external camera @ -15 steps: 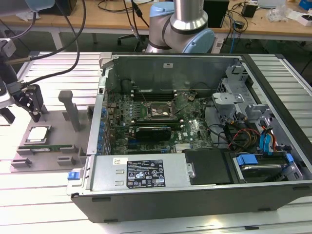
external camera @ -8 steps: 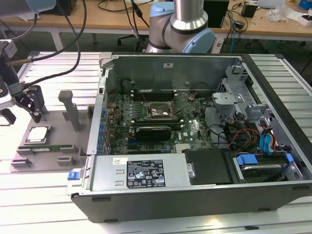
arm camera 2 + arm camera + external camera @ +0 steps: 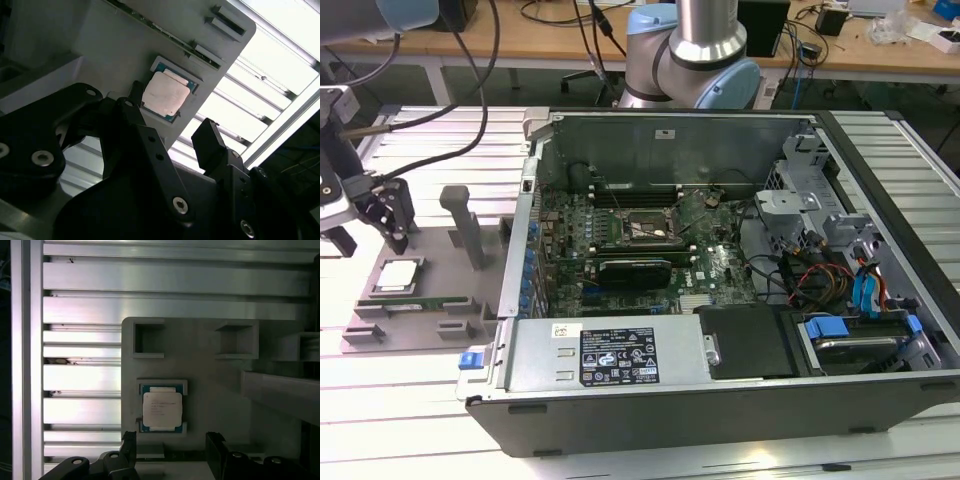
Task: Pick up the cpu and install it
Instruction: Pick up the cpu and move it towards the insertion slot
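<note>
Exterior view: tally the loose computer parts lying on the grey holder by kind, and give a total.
cpu: 1
memory stick: 1
Total: 2

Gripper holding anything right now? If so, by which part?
Nothing is held. The gripper is open and empty, and the cpu lies free in its pocket on the grey tray.

Robotics lab; slotted aluminium bench (image 3: 410, 395); cabled desks (image 3: 880, 57).
</note>
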Motion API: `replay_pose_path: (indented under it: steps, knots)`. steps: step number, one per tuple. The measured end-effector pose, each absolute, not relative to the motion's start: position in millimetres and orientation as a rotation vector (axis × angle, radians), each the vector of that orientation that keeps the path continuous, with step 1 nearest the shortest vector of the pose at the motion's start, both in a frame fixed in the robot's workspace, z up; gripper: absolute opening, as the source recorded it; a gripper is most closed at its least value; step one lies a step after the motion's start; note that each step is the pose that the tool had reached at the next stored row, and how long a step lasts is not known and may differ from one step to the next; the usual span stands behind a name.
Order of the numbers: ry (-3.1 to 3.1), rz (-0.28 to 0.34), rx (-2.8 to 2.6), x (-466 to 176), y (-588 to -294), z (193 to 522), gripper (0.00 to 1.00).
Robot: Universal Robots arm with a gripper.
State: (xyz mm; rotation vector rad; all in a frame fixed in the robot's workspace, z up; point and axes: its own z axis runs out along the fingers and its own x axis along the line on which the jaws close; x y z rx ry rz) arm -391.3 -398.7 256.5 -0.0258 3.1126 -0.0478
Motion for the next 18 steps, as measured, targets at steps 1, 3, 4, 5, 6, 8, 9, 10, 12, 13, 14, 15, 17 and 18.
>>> replay_pose_path:
  steps: [1,3,4,5,6,8,9,10,12,13,14,15,17,18]
  knots:
    - [3.113,-0.048,-0.026,-391,-399,256,0.66]
    - [3.113,-0.051,-0.026,-389,-399,253,0.66]
    - [3.113,-0.052,-0.026,-388,-398,251,0.66]
    - [3.113,-0.053,-0.026,-388,-398,249,0.66]
    - [3.113,-0.053,-0.026,-388,-398,247,0.66]
    - [3.112,-0.053,-0.03,-388,-398,243,0.66]
    - [3.112,-0.053,-0.033,-388,-398,240,0.66]
    - [3.112,-0.053,-0.041,-388,-397,238,0.66]
    - [3.112,-0.052,-0.066,-389,-396,233,0.66]
    - [3.111,-0.052,-0.078,-390,-396,231,0.66]
    - [3.111,-0.052,-0.089,-390,-395,230,0.66]
    - [3.11,-0.052,-0.102,-391,-394,226,0.66]
    - [3.11,-0.052,-0.102,-391,-394,219,0.66]
    - [3.11,-0.052,-0.102,-391,-393,216,0.66]
